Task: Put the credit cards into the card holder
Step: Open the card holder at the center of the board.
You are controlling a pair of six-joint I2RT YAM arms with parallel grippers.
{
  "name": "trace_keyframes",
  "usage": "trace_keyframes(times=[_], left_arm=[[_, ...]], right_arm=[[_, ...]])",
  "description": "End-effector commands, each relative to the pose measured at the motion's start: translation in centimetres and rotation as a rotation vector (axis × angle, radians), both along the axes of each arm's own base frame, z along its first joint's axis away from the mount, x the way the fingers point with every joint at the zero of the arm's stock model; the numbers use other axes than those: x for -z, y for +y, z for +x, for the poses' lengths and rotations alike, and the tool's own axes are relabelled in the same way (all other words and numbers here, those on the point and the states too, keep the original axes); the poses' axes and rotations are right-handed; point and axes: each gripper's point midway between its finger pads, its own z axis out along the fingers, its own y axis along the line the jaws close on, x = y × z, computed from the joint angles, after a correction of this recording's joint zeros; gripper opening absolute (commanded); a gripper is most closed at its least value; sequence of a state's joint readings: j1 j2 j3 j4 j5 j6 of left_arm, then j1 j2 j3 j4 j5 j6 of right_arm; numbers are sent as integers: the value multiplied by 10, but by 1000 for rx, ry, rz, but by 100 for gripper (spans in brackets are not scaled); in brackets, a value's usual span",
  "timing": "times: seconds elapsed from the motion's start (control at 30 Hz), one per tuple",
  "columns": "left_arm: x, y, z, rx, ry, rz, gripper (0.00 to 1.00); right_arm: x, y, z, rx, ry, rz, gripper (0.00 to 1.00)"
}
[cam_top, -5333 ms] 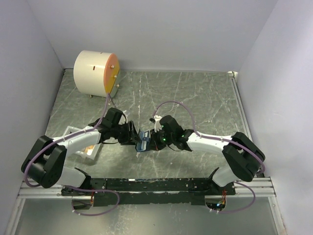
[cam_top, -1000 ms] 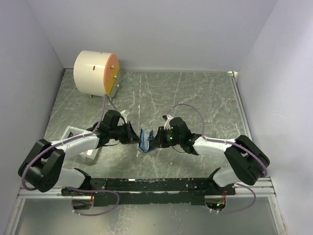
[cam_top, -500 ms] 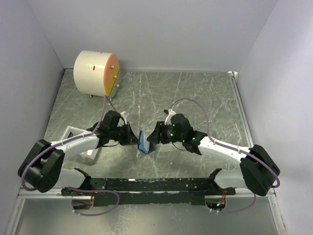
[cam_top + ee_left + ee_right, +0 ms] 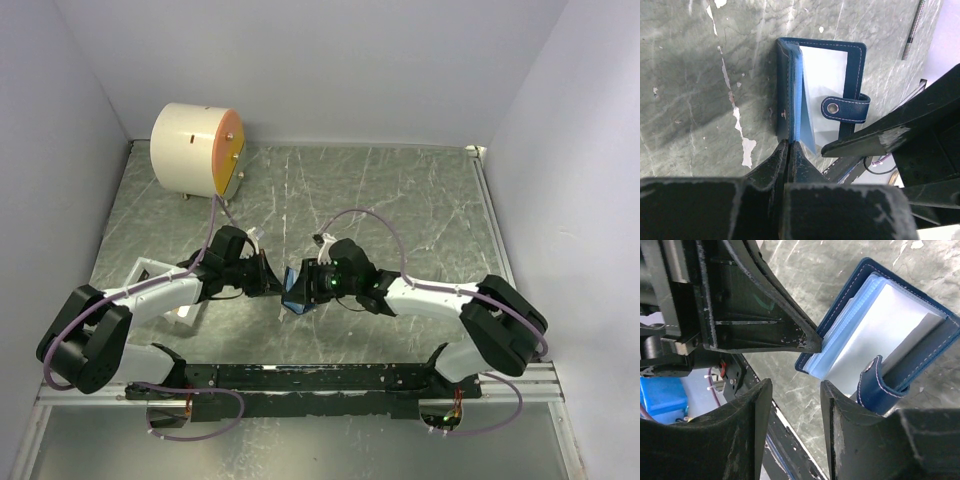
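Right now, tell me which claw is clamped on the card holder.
The left claw: its jaws are pinched shut on an edge of the card holder. The right claw stands open by the snap tab, gripping nothing.

Soft, even overhead light fills the top view, leaving faint shadows on the grey marbled stone tabletop (image 4: 400, 200). In the right wrist view a pale plastic pocket (image 4: 890, 330) glares and near black plastic fingers (image 4: 740, 440) blur.

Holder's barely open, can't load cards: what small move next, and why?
Probably ease the right claw onto the tab side of the holder and close; the left claw is shut on its other edge, the right stands open, holding nothing.
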State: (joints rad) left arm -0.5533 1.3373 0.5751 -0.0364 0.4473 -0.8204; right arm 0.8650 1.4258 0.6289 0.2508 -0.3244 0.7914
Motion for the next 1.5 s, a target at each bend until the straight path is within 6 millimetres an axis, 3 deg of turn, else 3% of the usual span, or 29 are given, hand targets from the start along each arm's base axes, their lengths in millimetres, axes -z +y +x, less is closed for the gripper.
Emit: trace_keyframes(times=[0.0, 0.3, 0.57, 1.17, 1.47], left_arm=[[-13, -4, 5, -7, -33, -27, 7], [-16, -3, 4, -9, -39, -23, 7], [-14, -3, 3, -2, -35, -21, 7], [-14, -5, 4, 4, -36, -29, 7], [-12, -5, 3, 4, -29, -24, 7]], right_arm=[[-6, 12, 5, -5, -24, 7, 43], [20, 4, 14, 44, -17, -107, 37], [27, -4, 19, 66, -32, -172, 32], [36, 3, 16, 48, 4, -152, 40], [47, -10, 21, 91, -4, -226, 38]])
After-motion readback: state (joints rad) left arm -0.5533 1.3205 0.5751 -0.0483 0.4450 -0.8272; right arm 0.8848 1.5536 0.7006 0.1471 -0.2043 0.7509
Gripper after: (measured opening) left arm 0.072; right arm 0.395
